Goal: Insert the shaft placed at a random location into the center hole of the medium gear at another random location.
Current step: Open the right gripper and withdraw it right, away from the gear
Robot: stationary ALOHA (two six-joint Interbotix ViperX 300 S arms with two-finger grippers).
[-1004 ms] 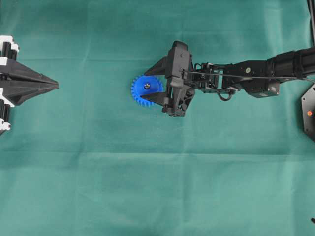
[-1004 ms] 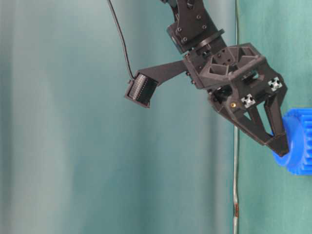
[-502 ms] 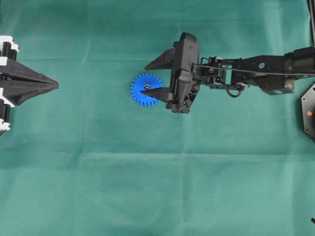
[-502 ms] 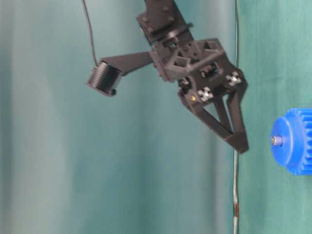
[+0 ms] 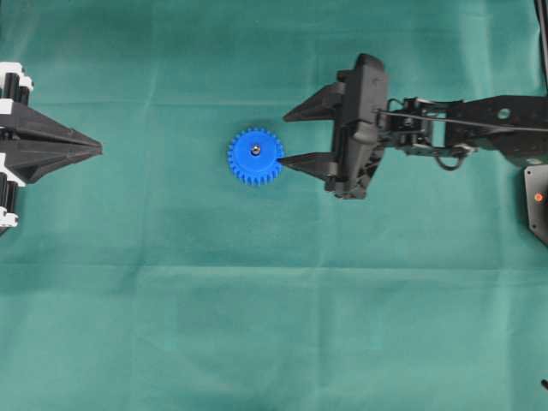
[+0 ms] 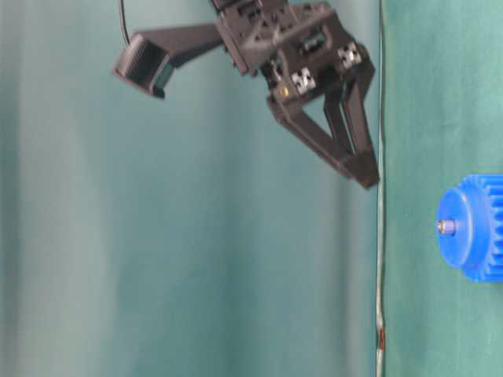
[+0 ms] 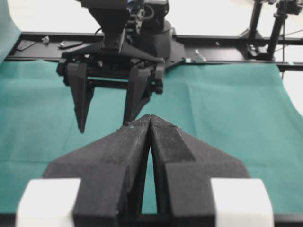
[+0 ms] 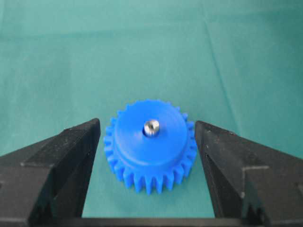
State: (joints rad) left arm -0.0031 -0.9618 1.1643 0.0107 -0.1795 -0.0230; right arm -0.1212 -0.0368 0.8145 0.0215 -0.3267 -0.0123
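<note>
The blue medium gear (image 5: 255,163) lies flat on the green cloth. The silvery shaft (image 5: 255,150) stands upright in its center hole, its tip poking above the hub. Both show in the right wrist view, the gear (image 8: 150,151) and the shaft (image 8: 151,126), and in the table-level view, the gear (image 6: 478,228) and the shaft (image 6: 446,227). My right gripper (image 5: 285,138) is open and empty, just right of the gear and raised above the cloth (image 6: 360,177). My left gripper (image 5: 97,150) is shut and empty at the far left (image 7: 150,118). The gear is hidden in the left wrist view.
A black unit with a red dot (image 5: 538,197) sits at the right edge. In the left wrist view the right gripper (image 7: 104,126) hangs ahead, with a black rail (image 7: 227,40) and stands past the cloth's far edge.
My right gripper, which stood around the gear's hub, has lifted and drawn back to the right with its jaws open. The shaft stays in the gear. The left arm has not moved.
</note>
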